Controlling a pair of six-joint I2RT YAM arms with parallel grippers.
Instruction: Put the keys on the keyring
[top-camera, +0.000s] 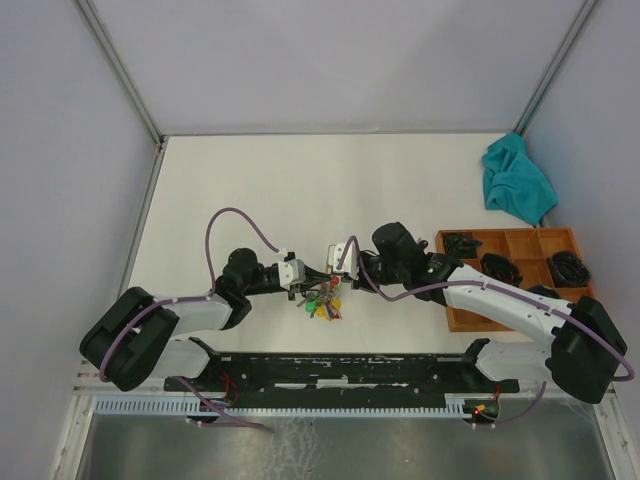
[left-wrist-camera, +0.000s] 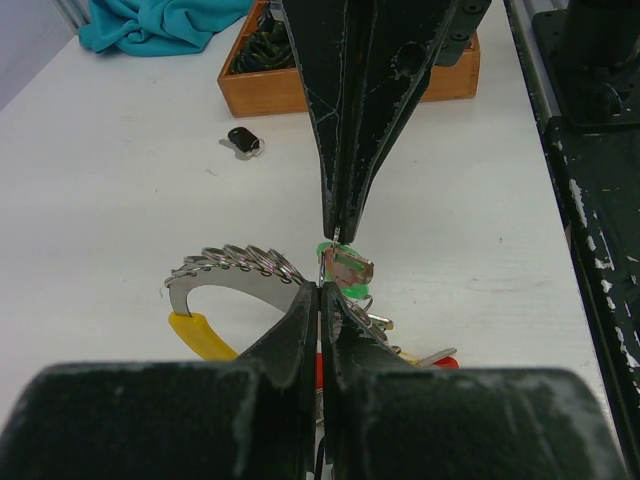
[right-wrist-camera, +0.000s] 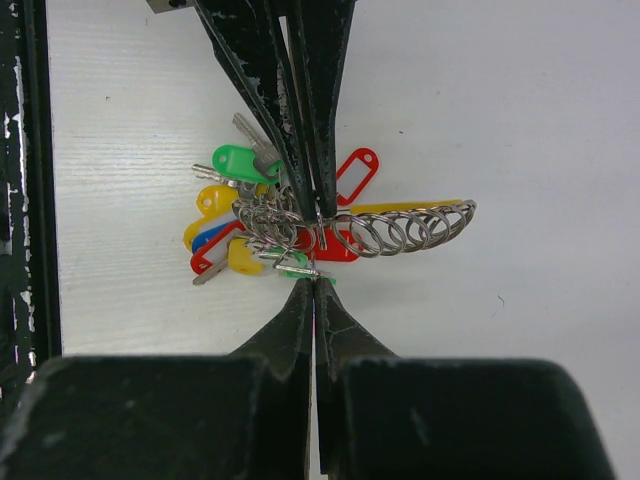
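We are holding the small green-headed key low over the table's middle, touching the silvery metal keyring with its coloured tags. The right gripper is pinching that key, as far as we can judge, and the left gripper is clamping the ring, both with jaws pressed together. We are needing to steady the ring and feed the key's eye onto a coil end. The small black key is lying loose near the orange wooden compartment tray, which is holding dark coiled items.

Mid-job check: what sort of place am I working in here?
Probably a lab robot test cell: a white table boxed in by plain panels, with a compartmented wooden tray and a teal cloth on it.
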